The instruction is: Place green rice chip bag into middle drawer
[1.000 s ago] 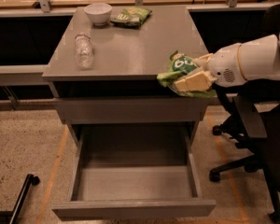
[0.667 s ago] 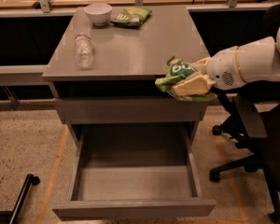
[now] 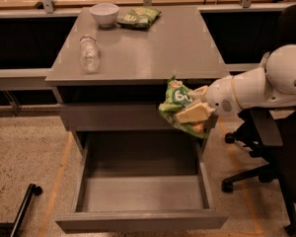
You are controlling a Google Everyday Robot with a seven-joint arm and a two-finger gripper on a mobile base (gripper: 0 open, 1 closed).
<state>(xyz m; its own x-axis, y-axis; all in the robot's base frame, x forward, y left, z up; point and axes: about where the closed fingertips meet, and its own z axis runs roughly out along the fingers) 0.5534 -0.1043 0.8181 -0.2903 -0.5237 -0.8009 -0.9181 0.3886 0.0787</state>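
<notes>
My gripper (image 3: pixel 195 105) is at the right front of the cabinet, below the countertop edge, shut on the green rice chip bag (image 3: pixel 176 102). The bag is bright green with white lettering and hangs crumpled in front of the shut upper drawer front, above the right rear part of the middle drawer (image 3: pixel 140 194). That drawer is pulled wide open, with a flat grey floor and nothing in it. The white arm reaches in from the right.
On the grey countertop (image 3: pixel 153 48) stand a white bowl (image 3: pixel 104 13), a darker olive-green bag (image 3: pixel 138 17) and a clear plastic bottle (image 3: pixel 89 52) lying down. A black office chair (image 3: pixel 274 152) stands to the right. A black wheeled leg (image 3: pixel 24 201) is at lower left.
My gripper has carried the green bag down and to the left, from level with the countertop edge to in front of the upper drawer front, over the open drawer.
</notes>
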